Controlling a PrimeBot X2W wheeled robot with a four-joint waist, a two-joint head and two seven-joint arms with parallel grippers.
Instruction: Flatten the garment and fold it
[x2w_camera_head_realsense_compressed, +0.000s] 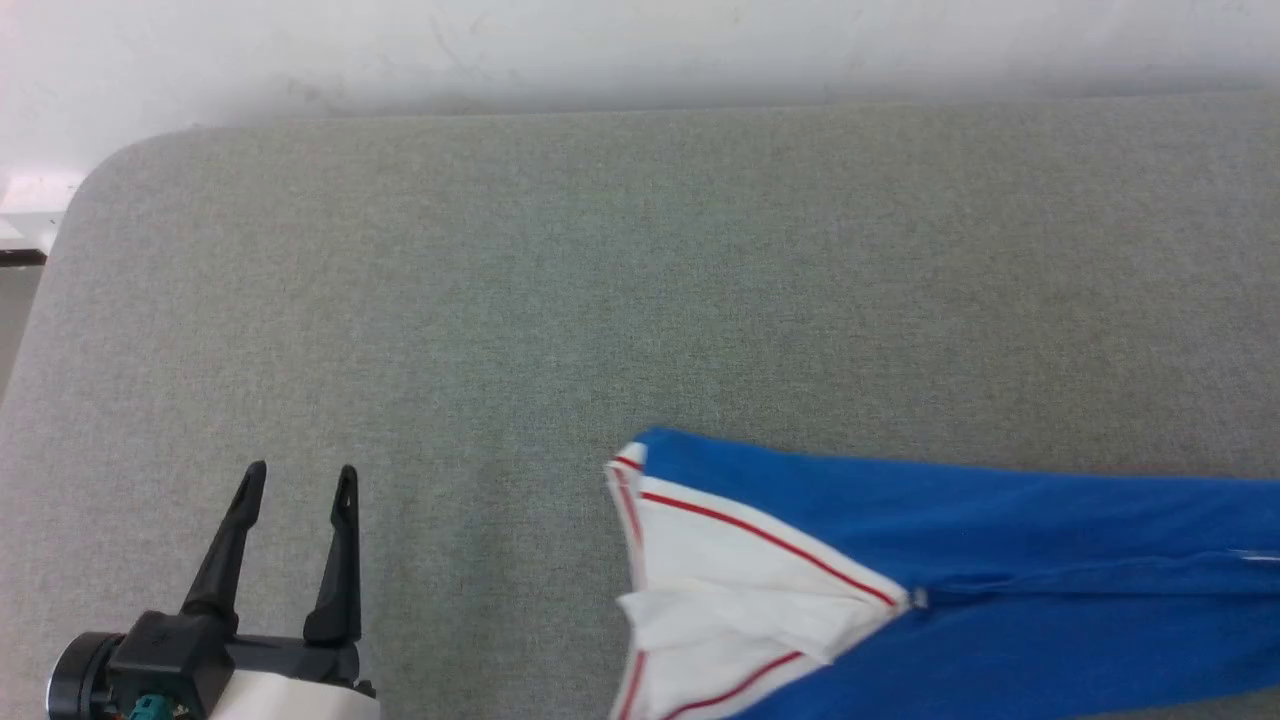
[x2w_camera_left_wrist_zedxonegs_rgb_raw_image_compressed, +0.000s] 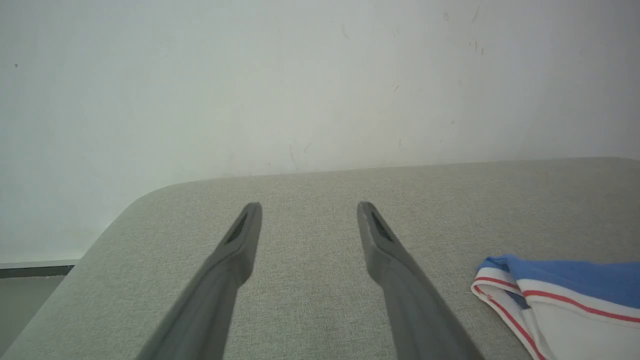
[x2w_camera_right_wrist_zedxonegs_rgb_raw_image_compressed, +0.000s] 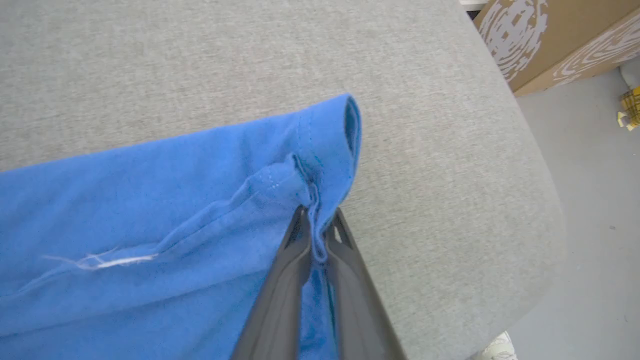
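Note:
The garment (x2w_camera_head_realsense_compressed: 1000, 560) is a royal-blue jersey with a white sleeve edged in thin red stripes, lying on the grey table at the lower right of the head view. Its sleeve end (x2w_camera_left_wrist_zedxonegs_rgb_raw_image_compressed: 545, 295) shows at the right of the left wrist view. My left gripper (x2w_camera_head_realsense_compressed: 298, 482) stands open at the lower left, well apart from the garment, with nothing between its fingers (x2w_camera_left_wrist_zedxonegs_rgb_raw_image_compressed: 240, 240). In the right wrist view my right gripper (x2w_camera_right_wrist_zedxonegs_rgb_raw_image_compressed: 317, 225) is shut on a blue fold of the garment (x2w_camera_right_wrist_zedxonegs_rgb_raw_image_compressed: 165, 215) near its hem corner, close to the table's right edge.
The grey fabric-covered table (x2w_camera_head_realsense_compressed: 500, 280) has rounded corners and a white wall behind it. Bare cloth stretches across the left and far side. Beyond the right edge lie a grey floor (x2w_camera_right_wrist_zedxonegs_rgb_raw_image_compressed: 600, 200), a cardboard box (x2w_camera_right_wrist_zedxonegs_rgb_raw_image_compressed: 550, 35) and a small yellow object (x2w_camera_right_wrist_zedxonegs_rgb_raw_image_compressed: 631, 106).

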